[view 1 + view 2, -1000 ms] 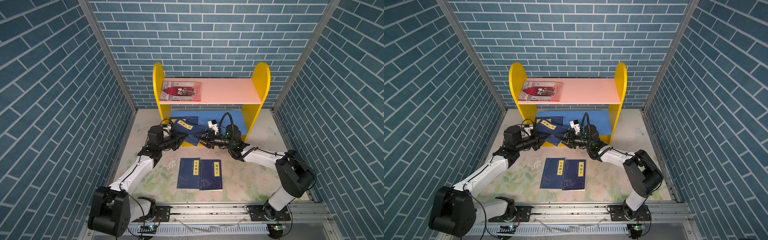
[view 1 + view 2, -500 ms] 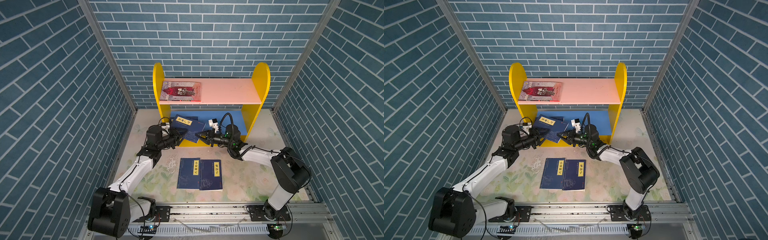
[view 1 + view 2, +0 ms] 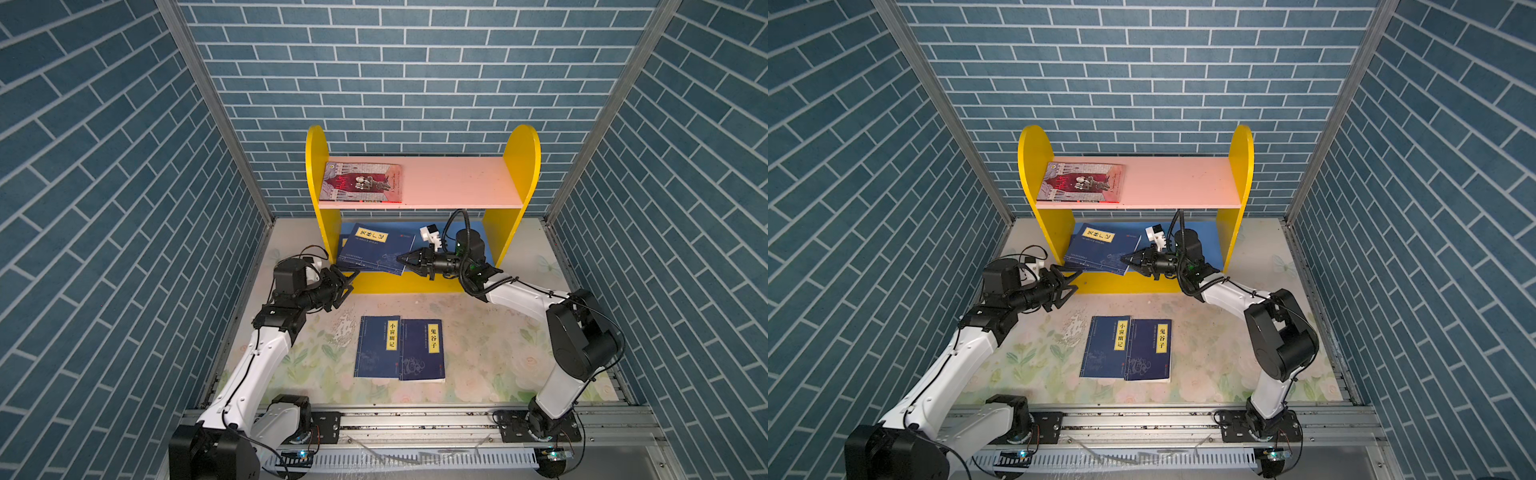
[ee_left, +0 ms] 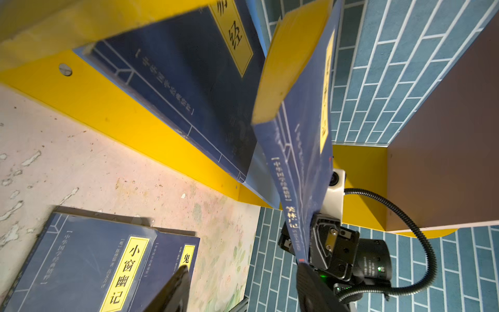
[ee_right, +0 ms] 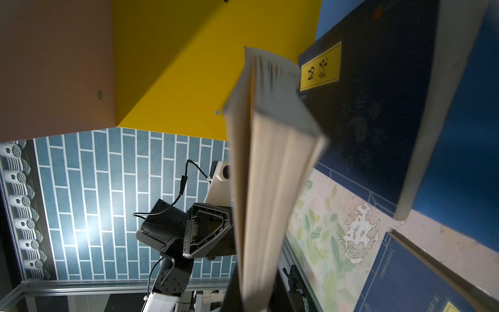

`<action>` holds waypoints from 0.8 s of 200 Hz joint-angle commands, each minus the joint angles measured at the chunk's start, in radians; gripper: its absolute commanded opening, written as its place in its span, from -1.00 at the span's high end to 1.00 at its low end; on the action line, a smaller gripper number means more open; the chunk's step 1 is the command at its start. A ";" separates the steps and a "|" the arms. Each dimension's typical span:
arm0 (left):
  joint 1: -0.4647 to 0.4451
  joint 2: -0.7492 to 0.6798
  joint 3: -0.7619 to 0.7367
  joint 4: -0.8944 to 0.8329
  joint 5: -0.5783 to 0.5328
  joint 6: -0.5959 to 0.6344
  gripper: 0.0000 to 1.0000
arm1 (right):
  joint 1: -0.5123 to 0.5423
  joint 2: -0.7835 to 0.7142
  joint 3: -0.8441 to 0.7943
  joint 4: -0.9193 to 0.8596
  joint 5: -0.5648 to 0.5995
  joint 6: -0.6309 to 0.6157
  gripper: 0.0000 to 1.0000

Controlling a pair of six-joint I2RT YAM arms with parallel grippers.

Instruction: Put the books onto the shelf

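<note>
Left gripper (image 3: 350, 281) gapes empty by the yellow-sided wooden shelf (image 3: 315, 174). Navy paperback 小窗幽记 (image 3: 376, 353) lies flat beside 鬼谷子 (image 3: 422, 353). Over the blue board, right gripper (image 3: 402, 259) pinches the tilted navy 笑林广记 paperback (image 3: 374, 249); the 易经 paperback (image 5: 364, 108) beneath is mostly covered.

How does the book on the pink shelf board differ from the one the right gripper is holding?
The red illustrated book lies flat, untouched, on the pink board; the navy book is pinched by the right gripper below that board. Its cover carries a yellow title label, the red one's a picture. Both are paperbacks.
</note>
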 commanded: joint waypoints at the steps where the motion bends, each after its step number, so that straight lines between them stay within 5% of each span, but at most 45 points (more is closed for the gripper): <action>1: 0.005 0.002 0.009 -0.021 0.019 0.024 -0.30 | 0.002 0.021 0.092 -0.243 -0.070 -0.214 0.99; 160: 0.005 0.087 0.009 0.080 0.024 -0.010 -0.32 | -0.040 0.197 0.256 -0.241 -0.105 -0.223 0.95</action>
